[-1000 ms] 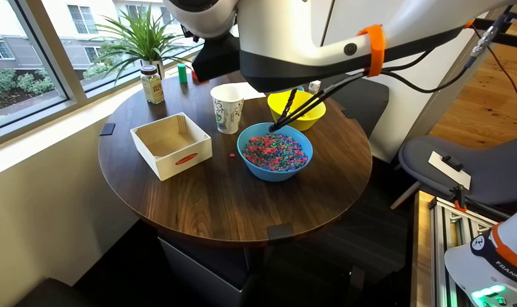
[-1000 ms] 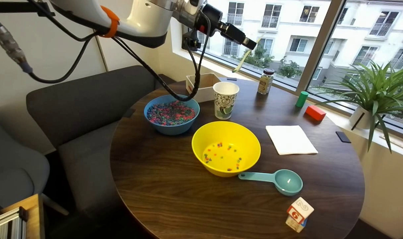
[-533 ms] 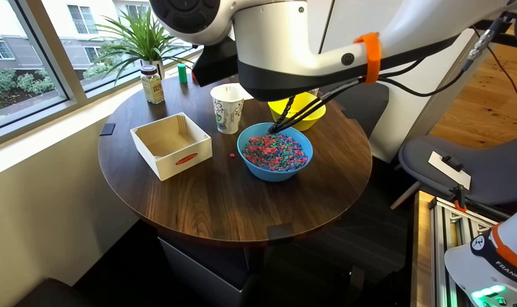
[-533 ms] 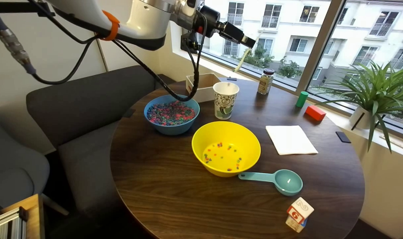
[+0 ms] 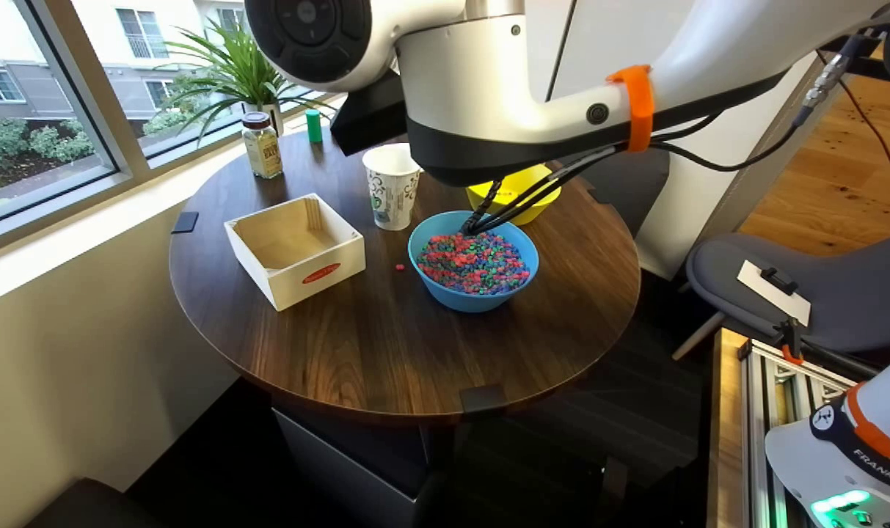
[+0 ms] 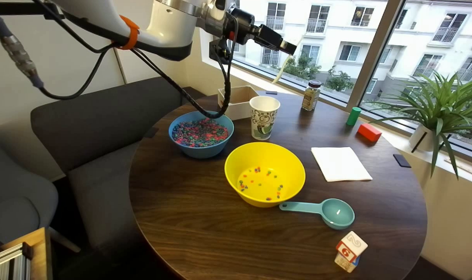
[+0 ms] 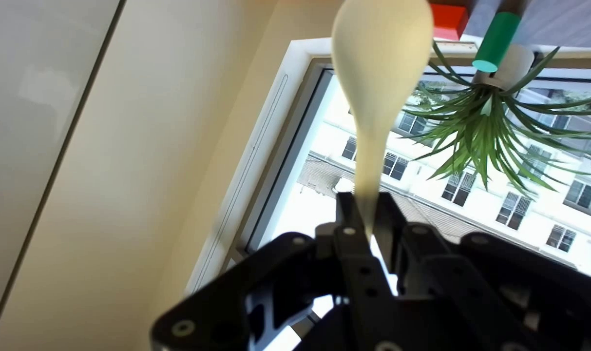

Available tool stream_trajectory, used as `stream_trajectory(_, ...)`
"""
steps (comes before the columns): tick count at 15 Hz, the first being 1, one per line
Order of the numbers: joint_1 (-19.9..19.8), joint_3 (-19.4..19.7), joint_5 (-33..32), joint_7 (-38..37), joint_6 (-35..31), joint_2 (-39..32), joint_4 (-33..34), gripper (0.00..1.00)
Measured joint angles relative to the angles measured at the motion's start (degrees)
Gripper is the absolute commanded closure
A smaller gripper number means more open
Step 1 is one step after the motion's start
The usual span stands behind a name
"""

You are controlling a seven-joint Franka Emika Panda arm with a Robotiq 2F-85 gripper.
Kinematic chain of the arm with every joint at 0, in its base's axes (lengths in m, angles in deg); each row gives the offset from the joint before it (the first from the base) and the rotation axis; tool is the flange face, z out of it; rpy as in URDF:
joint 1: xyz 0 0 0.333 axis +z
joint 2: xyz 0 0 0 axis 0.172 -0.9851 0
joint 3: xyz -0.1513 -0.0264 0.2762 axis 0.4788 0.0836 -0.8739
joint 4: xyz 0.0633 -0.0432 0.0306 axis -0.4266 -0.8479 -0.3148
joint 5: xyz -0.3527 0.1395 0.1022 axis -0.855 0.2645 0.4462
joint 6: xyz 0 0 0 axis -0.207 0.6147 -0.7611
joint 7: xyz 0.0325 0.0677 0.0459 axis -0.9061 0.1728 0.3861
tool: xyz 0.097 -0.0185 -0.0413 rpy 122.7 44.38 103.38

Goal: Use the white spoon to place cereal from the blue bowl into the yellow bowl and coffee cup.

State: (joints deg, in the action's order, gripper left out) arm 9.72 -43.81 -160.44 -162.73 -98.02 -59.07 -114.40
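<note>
Wrist view gives me the spoon point(image 7: 383, 44) large and close: pale cream and smooth, with an oval head, cut by the top edge, narrowing through a slim neck into a thin handle. I cannot make out whether its hollow or its back faces me. My gripper point(image 7: 366, 212) has its 2 black fingers pinched on that handle, so I am holding the spoon in the air. In an exterior view I see it slanting down from the gripper in front of the window point(image 6: 321, 50).

The cereal point(image 5: 478, 264) is a heap of tiny bits, red, pink, green and blue, spread across the blue bowl point(image 5: 465, 301), and some scattered bits lie on the floor of the yellow bowl point(image 6: 286, 167). The cup point(image 6: 262, 124) stands upright near both, white with dark swirls and a green patch low on its side. On the table point(image 6: 189, 229) I see a teal scoop point(image 6: 331, 214) just beside the yellow bowl, 2 toy blocks point(image 6: 350, 251), a napkin point(image 6: 341, 163), a jar point(image 6: 311, 96) with a dark lid, and a wooden box point(image 5: 294, 284) with a red oval label
</note>
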Motion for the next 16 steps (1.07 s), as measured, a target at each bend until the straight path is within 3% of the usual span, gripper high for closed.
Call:
stream_trajectory(4, -0.77, -0.28, 1.11, 0.0, 0.09, 0.15, 0.66, 0.97)
stream_trajectory(7, -2.18, -1.04, 5.38, 1.37, 0.09, 0.65, 2.29, 0.97)
stream_trajectory(16, -6.25, -3.92, 31.46, 10.64, 0.29, 4.26, 6.17, 0.97)
